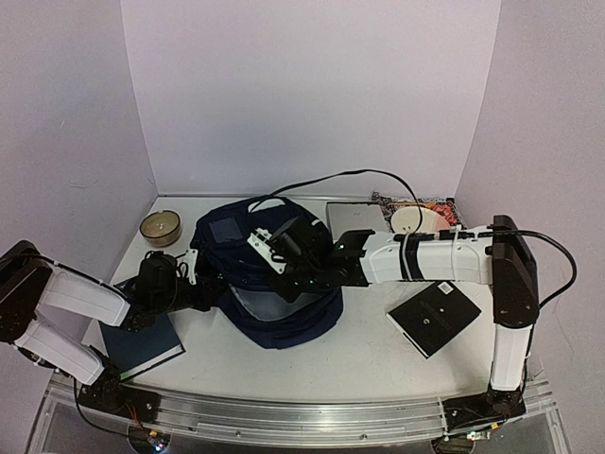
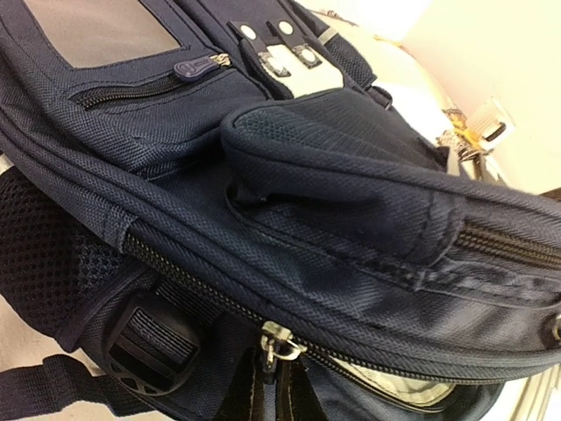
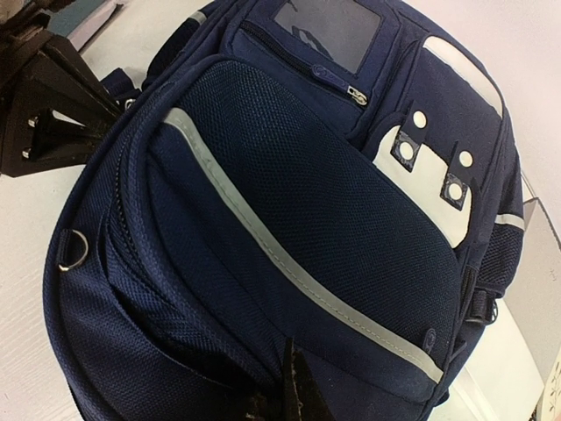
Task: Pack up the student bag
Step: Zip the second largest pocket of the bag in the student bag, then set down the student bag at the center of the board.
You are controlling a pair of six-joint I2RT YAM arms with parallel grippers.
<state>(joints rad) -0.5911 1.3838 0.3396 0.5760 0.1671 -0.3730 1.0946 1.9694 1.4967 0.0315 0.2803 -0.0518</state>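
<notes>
Student bag [image 3: 307, 219] against right fingers [image 3: 291, 386]

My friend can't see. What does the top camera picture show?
A big navy-blue backpack lies mid-table, the left gripper and right gripper closed against it. A dark book, a black square panel and a round bowl lie around it.

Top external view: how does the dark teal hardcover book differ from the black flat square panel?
The dark teal hardcover book shows a pale page edge, so some thickness; the black flat square panel looks thin. The book is partly hidden under the left arm; the panel is fully visible, with a pale centre dot. Both lie flat on the white table, outside the navy-blue backpack.
</notes>
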